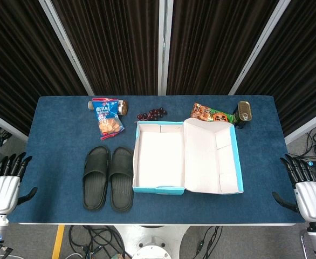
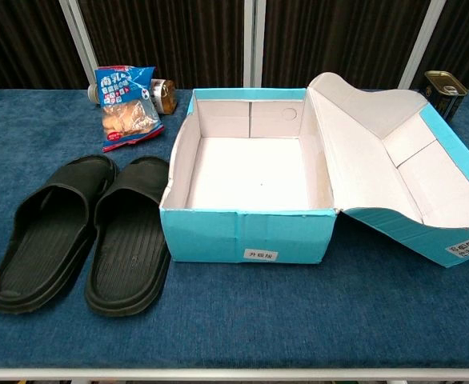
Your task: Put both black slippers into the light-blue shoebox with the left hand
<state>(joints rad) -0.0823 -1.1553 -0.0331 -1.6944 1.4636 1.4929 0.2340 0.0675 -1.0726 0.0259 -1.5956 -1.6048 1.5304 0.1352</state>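
Observation:
Two black slippers lie side by side on the blue table, the left one [image 1: 96, 178] [image 2: 50, 230] and the right one [image 1: 122, 178] [image 2: 130, 235] touching along their edges. Just to their right stands the light-blue shoebox [image 1: 159, 189] [image 2: 246, 234], empty, with its lid [image 1: 212, 156] [image 2: 402, 160] folded open to the right. My left hand [image 1: 6, 183] hangs off the table's left edge, fingers spread, holding nothing. My right hand [image 1: 306, 189] hangs off the right edge, also spread and holding nothing. Neither hand shows in the chest view.
A blue snack bag [image 1: 107, 116] [image 2: 122, 100] and a small tin [image 1: 123, 107] [image 2: 164, 90] lie behind the slippers. Dark grapes [image 1: 151, 114] sit mid-back. An orange-green snack pack [image 1: 212, 114] and a can [image 1: 245, 111] [image 2: 445, 88] sit behind the box lid.

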